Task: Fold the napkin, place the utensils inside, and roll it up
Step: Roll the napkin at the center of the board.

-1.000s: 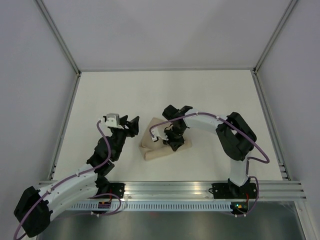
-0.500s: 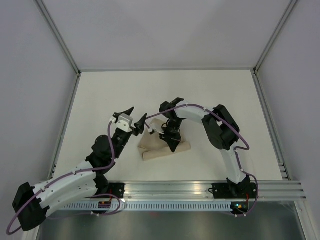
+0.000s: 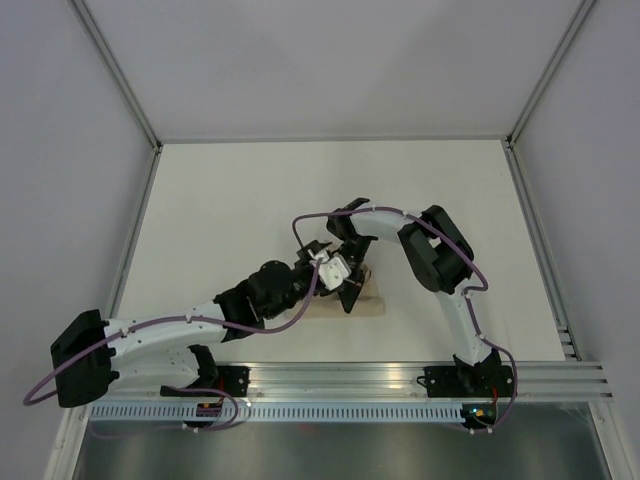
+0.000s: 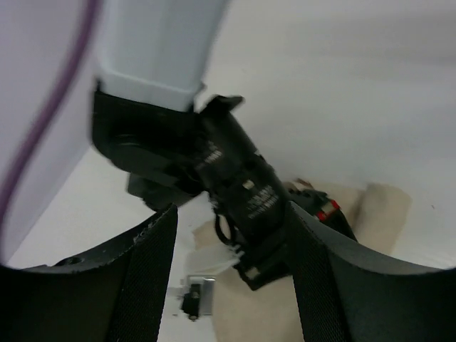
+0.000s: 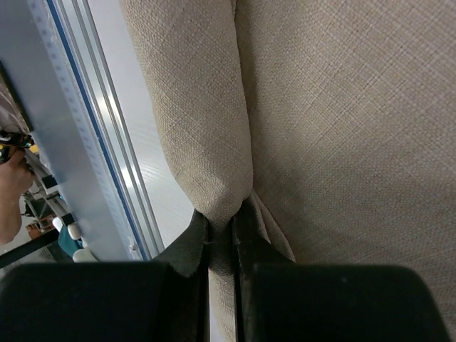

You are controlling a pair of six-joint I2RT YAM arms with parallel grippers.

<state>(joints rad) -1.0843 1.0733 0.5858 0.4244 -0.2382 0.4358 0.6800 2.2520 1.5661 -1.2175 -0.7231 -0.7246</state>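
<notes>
Since a second ago the left arm [image 3: 170, 330] has swung in from the left side of the worktop [image 3: 300, 180], and the left tool [image 4: 231, 210] now sits close against the wrist of the right arm [image 3: 440, 255], above the napkin [image 5: 320, 142]. Nearest, a metal rail [image 3: 400, 378] carries both bases along the worktop's front edge. Just beyond it, near the middle, lies the napkin, a beige bundle that the two tools mostly cover in the overhead view. The right tool [image 5: 222, 229] is down on it, jaws all but closed, pinching the middle of a rolled fold of cloth. The left tool stands well open and holds nothing. Its fingers [image 4: 142, 278] frame the right arm's black wrist, with cloth showing beneath. Farther back the white worktop runs to the rear wall.
</notes>
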